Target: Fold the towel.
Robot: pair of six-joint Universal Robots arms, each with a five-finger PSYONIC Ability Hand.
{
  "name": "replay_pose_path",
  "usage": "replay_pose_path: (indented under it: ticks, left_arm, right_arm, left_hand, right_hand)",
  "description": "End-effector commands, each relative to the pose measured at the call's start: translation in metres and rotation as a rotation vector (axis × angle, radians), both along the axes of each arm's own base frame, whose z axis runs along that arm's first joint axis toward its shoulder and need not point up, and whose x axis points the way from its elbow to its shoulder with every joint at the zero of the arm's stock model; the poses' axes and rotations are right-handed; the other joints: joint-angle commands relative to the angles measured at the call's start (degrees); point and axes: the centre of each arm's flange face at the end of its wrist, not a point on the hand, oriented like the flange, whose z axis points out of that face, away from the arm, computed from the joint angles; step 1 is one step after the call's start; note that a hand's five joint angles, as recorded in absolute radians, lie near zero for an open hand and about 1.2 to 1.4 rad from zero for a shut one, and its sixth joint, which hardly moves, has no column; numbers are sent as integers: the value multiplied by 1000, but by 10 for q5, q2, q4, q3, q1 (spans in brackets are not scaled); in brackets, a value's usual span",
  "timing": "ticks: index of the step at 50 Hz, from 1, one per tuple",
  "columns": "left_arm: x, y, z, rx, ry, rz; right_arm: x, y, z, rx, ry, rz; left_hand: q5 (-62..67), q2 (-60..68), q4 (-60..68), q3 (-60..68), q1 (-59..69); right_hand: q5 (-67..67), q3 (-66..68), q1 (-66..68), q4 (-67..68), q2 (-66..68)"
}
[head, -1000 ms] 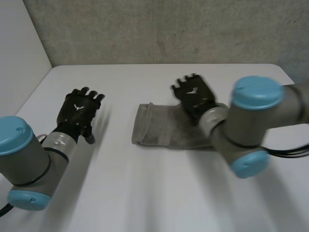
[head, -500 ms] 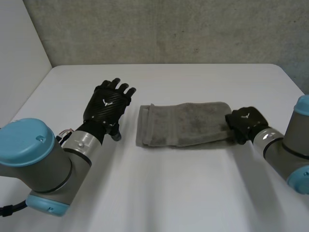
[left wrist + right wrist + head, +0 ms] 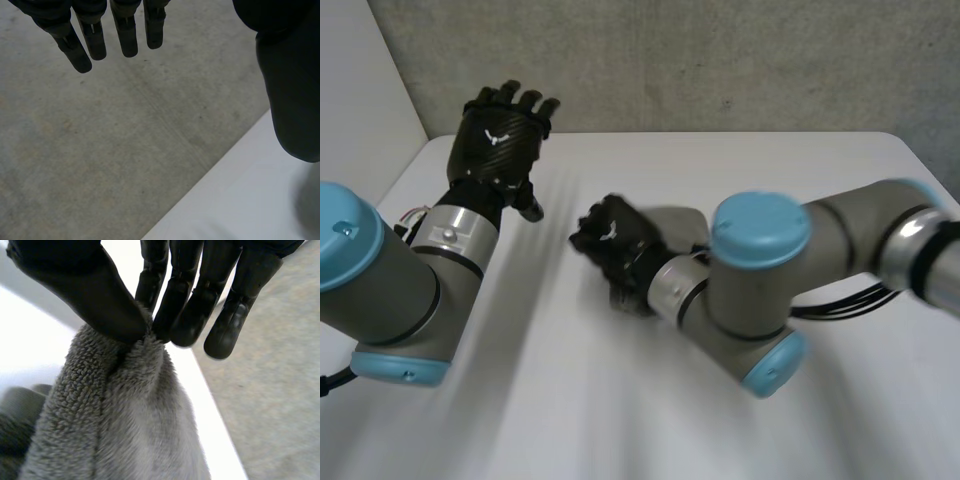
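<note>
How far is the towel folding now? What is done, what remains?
Done: the right hand has the towel pinched between thumb and fingers. In hand: that part is held up, seemingly mid-fold. Left: lay it down and release. The left hand is open, off the towel.

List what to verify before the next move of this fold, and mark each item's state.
1. Grip: the right hand pinches the grey terry towel between thumb and fingers. Ok.
2. Cloth flat at the pinch: it is gathered into a ridge there. Not ok.
3. Left hand clear of the towel: raised above the white table, fingers straight, holding nothing. Ok.
4. Landing spot: the table beside the right hand is bare. Ok.
5. Edges lined up: the right arm hides most of the towel in the head view. Cannot tell.
</note>
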Motion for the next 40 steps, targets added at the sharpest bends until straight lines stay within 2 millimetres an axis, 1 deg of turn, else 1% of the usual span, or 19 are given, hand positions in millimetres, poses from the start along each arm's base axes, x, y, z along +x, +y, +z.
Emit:
replay_pose_path:
  ticks: [1,3,6,8,9,11,15,16,17,19,22,24,25,27,29,36,38,39,40]
  left_arm:
    - [0,-8,6,7,63,18]
    - [-2,-11,2,21,78,11]
    - [-5,-12,-1,32,81,4]
    - [-12,-15,-7,44,80,-9]
    - [-12,-15,-8,44,80,-9]
    - [-19,-18,-16,62,73,-21]
    - [-33,-11,-30,97,54,-57]
    - [-39,-8,-41,124,39,-73]
    - [-39,-8,-41,125,39,-73]
    - [-49,-1,-65,189,0,-101]
    - [-55,4,-78,220,-24,-115]
    - [-63,14,-103,282,-72,-140]
    - [-63,14,-103,282,-73,-140]
    - [-65,20,-122,329,-105,-148]
    - [-64,20,-128,344,-113,-146]
    - [-64,21,-124,344,-110,-146]
    - [-64,22,-105,314,-89,-151]
    - [-64,22,-105,314,-89,-151]
    - [-63,22,-94,296,-75,-151]
  right_arm:
    - [-1,-8,-11,6,16,-129]
    - [-12,-13,5,-17,3,-231]
    - [-19,-15,16,-25,-12,-266]
    - [-38,-22,30,9,-50,-319]
    - [-38,-22,30,9,-50,-319]
    - [-58,-32,35,94,-112,-381]
    - [-71,-40,33,184,-175,-428]
    - [-75,-44,31,222,-196,-444]
    - [-75,-44,31,223,-196,-444]
    - [-83,-53,24,261,-201,-477]
    - [-85,-56,16,278,-185,-481]
    - [-85,-62,-13,332,-135,-480]
    - [-85,-62,-14,333,-135,-480]
    - [-89,-72,-34,372,-104,-493]
    - [-91,-75,-41,394,-86,-502]
    - [-98,-80,-42,442,-53,-522]
    - [-101,-85,-33,431,-66,-533]
    - [-101,-85,-33,430,-67,-533]
    - [-102,-85,-22,414,-88,-533]
  left_hand:
    - [-121,-46,-50,-39,-51]
    - [-121,-46,-50,-39,-51]
    - [-121,-46,-50,-39,-51]
    - [-121,-46,-50,-39,-51]
    - [-121,-46,-50,-39,-51]
    - [-120,-44,-48,-37,-49]
    - [-120,-44,-48,-37,-49]
    - [-120,-44,-48,-37,-49]
    - [-120,-44,-48,-37,-49]
    - [-120,-44,-48,-37,-49]
    - [-120,-44,-48,-37,-49]
    - [-120,-44,-48,-37,-49]
    - [-120,-44,-48,-37,-49]
    - [-120,-44,-48,-37,-49]
    - [-120,-44,-48,-37,-49]
    - [-120,-44,-48,-37,-49]
    - [-121,-46,-50,-39,-51]
    - [-121,-46,-50,-39,-51]
    - [-120,-44,-48,-37,-49]
  right_hand:
    - [-603,-608,-600,-606,-599]
    - [-603,-608,-600,-606,-599]
    - [-603,-608,-600,-606,-599]
    - [-603,-608,-600,-606,-599]
    - [-603,-608,-600,-606,-599]
    - [-603,-608,-600,-606,-599]
    - [-603,-608,-600,-606,-599]
    - [-603,-608,-600,-606,-599]
    - [-603,-608,-600,-606,-599]
    - [-603,-608,-600,-606,-599]
    - [-603,-608,-600,-606,-599]
    - [-603,-608,-600,-606,-599]
    - [-603,-608,-600,-606,-599]
    - [-603,-608,-600,-606,-599]
    - [-603,-608,-600,-606,-599]
    - [-603,-608,-600,-606,-599]
    - [-603,-608,-600,-606,-599]
    - [-603,-608,-600,-606,-599]
    - [-603,-608,-600,-606,-599]
